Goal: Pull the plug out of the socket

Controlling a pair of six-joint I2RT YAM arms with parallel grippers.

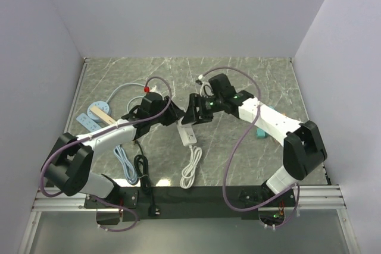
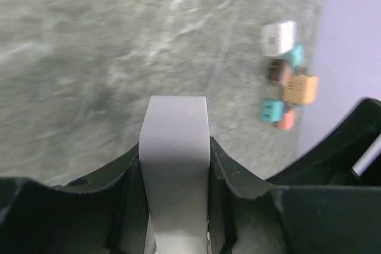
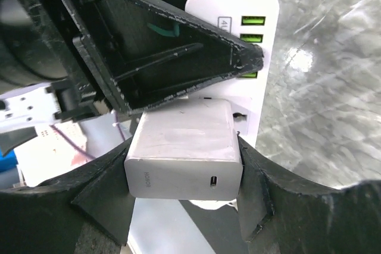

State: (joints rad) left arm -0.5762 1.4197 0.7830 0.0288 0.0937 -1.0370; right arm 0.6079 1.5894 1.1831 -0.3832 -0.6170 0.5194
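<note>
Plug, a white charger block with a small port on its near face, sits pinched between the jaws of the right gripper, one black finger pressed to its 9 o'clock side and the other to its 3 o'clock side. It lies against the face of the white power strip, at 6 o'clock from the strip's green USB ports; whether its prongs are seated is hidden. The left gripper crosses above it at 11 o'clock, and its own view shows its jaws clamped on the strip's narrow end, with a cluster of small coloured adapters lying at 2 o'clock on the counter. From overhead both grippers meet at mid-counter over the strip, whose white cable coils toward 6 o'clock; a blue strip lies well apart at 9 o'clock.
</note>
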